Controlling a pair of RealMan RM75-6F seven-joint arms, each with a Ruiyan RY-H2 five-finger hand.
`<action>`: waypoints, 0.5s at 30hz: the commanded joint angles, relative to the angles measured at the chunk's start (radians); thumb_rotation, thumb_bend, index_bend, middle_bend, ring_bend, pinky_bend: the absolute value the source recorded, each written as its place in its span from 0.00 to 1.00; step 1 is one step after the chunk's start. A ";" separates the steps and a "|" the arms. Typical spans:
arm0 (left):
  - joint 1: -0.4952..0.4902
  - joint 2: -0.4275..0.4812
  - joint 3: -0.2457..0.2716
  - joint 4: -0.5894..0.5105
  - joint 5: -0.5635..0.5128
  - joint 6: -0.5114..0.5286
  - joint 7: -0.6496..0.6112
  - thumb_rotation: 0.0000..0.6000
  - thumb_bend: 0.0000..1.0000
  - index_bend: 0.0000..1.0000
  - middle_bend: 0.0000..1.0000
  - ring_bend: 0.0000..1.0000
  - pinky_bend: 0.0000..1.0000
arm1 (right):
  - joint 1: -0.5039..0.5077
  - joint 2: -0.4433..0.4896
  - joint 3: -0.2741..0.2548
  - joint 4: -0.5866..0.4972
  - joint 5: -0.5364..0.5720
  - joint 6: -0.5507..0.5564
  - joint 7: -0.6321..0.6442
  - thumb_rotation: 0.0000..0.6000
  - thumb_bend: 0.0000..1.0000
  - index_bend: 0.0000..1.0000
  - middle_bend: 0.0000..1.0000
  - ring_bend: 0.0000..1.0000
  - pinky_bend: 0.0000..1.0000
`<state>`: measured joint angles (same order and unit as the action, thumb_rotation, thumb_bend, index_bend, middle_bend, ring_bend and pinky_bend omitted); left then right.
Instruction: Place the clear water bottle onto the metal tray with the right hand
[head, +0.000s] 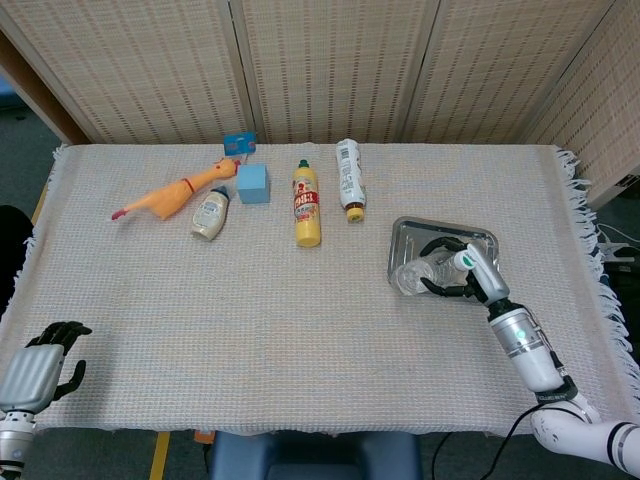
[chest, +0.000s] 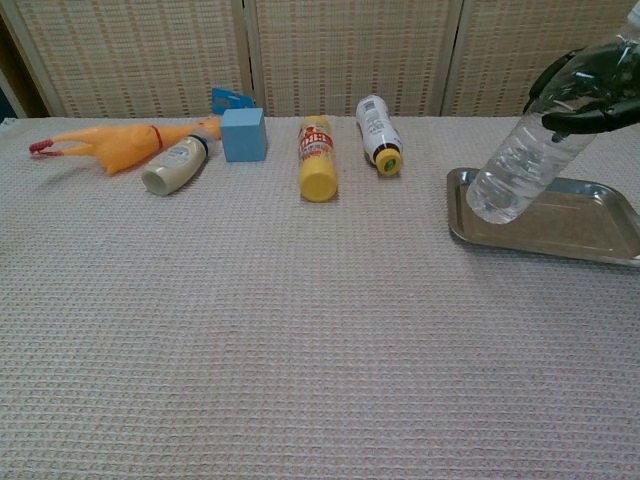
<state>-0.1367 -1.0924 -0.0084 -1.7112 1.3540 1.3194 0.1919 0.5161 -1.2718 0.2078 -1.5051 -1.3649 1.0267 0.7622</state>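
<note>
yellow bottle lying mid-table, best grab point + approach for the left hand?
Grip the yellow bottle across its body, near the red label, coming down from above. It lies flat on the tablecloth with its cap toward the back, so both long sides are open. The blue cube on one side and the white bottle on the other stand clear of it.
</note>
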 joint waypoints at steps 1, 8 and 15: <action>-0.001 0.000 0.001 -0.002 0.002 -0.002 -0.003 1.00 0.50 0.28 0.20 0.12 0.32 | -0.014 0.002 -0.011 0.023 0.014 -0.016 -0.128 1.00 0.04 0.74 0.53 0.23 0.42; -0.002 0.003 0.003 -0.006 -0.002 -0.006 0.003 1.00 0.50 0.28 0.20 0.12 0.32 | 0.013 0.005 0.034 -0.004 0.027 0.016 -0.232 1.00 0.04 0.74 0.53 0.23 0.43; -0.004 0.005 0.006 -0.008 -0.004 -0.014 0.007 1.00 0.50 0.28 0.20 0.12 0.32 | 0.028 0.110 0.119 -0.237 0.099 0.079 -0.462 1.00 0.04 0.74 0.53 0.23 0.44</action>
<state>-0.1408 -1.0881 -0.0027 -1.7195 1.3493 1.3060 0.1979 0.5351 -1.2141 0.2853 -1.6461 -1.3100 1.0773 0.3947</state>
